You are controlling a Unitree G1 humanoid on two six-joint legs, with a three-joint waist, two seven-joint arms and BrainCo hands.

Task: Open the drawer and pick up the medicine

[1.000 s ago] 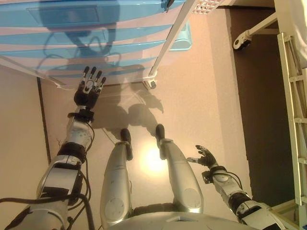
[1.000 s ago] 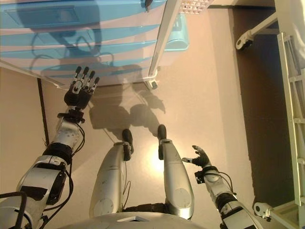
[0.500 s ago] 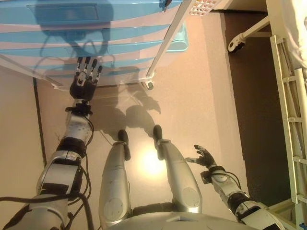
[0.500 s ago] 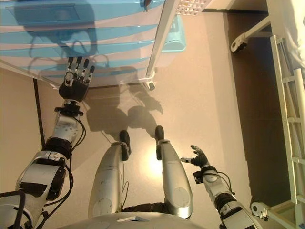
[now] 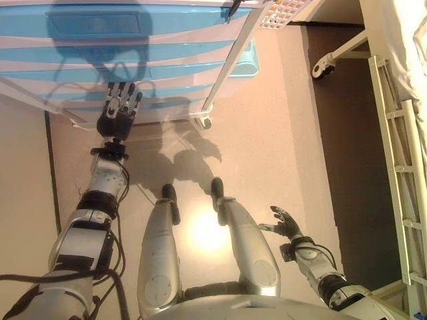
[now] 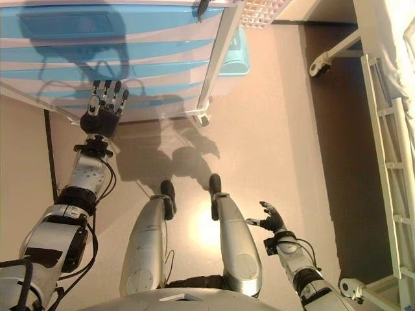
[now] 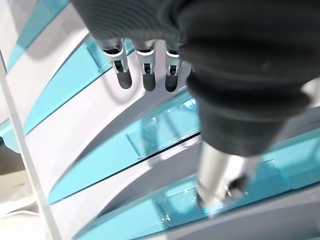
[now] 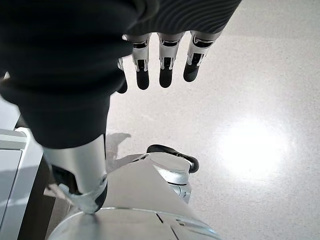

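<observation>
One white plastic drawer cabinet (image 5: 133, 60) shows four translucent blue drawer fronts (image 5: 127, 50). Right of the cabinet stand one white metal ladder frame (image 5: 393, 167) and one white caster wheel (image 5: 321, 68).

Blue-fronted drawers (image 5: 120, 50) stacked in white cabinet, all shut

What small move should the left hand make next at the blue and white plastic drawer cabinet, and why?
Probably ease the left hand forward to hook a drawer front: its fingers are straight, holding nothing, just short of the closed blue and white plastic drawer cabinet. No medicine shows yet.
</observation>
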